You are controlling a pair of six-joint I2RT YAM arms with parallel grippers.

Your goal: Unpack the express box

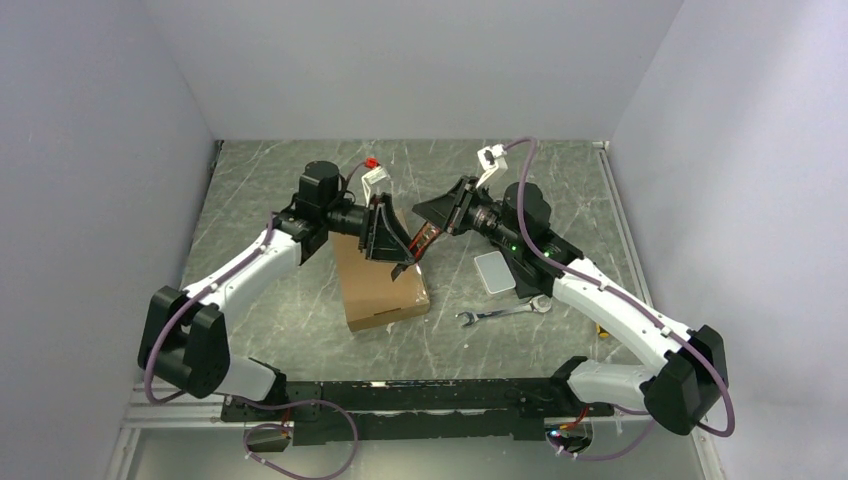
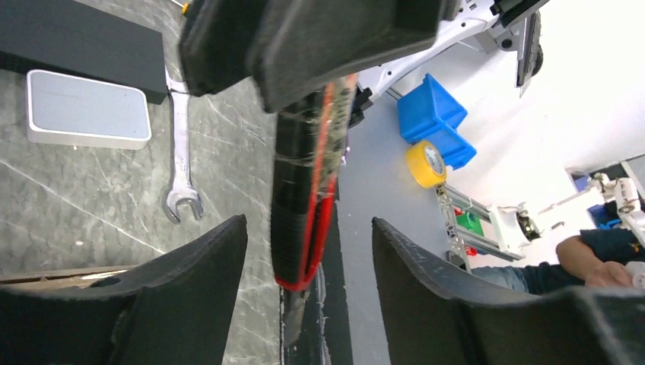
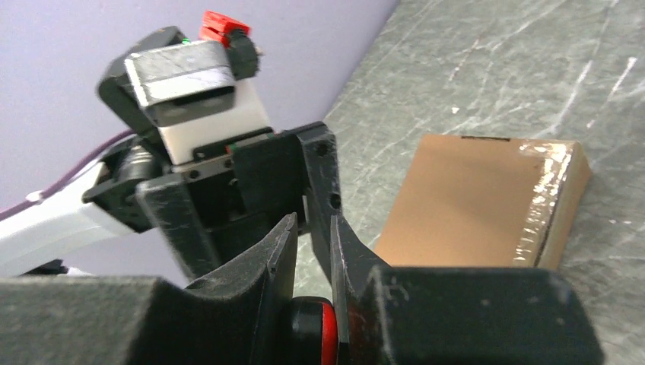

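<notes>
Right gripper (image 3: 312, 228): clenched on a red-and-black utility knife (image 2: 304, 190), raised above desk centre | Left gripper (image 2: 308, 220): released, fingers spread either side of the knife, apart from it | Express box (image 1: 380, 285): lid down, taped, flat at desk centre below both grippers | Wrench (image 1: 500, 314): right of the box.
</notes>
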